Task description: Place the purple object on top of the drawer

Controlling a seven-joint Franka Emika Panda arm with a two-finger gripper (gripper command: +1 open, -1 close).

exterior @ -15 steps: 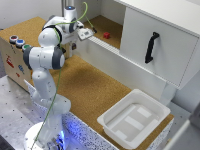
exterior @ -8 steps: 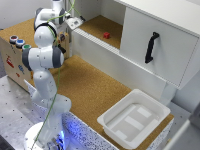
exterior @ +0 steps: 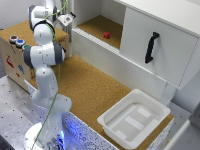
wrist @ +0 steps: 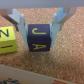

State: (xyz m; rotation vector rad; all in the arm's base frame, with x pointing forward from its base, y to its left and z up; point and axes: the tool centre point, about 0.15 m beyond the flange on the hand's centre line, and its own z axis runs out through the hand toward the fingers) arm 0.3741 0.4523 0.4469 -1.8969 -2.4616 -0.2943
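Observation:
In the wrist view my gripper (wrist: 39, 29) has its two fingers (wrist: 21, 24) on either side of the purple object (wrist: 39, 39), a small dark purple block with yellow letters. It seems shut on the block. The block is low over, or on, a cork surface beside a yellow lettered block (wrist: 8, 41). In the exterior view my arm (exterior: 44, 47) reaches over the cork top of the drawer (exterior: 14, 60), the light wooden box at the exterior view's left. The arm hides the gripper and the block in that view.
Round blue and green buttons (exterior: 17, 41) line the drawer's edge. A small red block (exterior: 106, 35) lies in the open white cabinet, whose door has a black handle (exterior: 151, 46). A white plastic bin (exterior: 132, 120) stands on the cork table at the exterior view's lower right.
My arm has swung from the open cabinet towards the exterior view's left and now reaches over the drawer's cork top.

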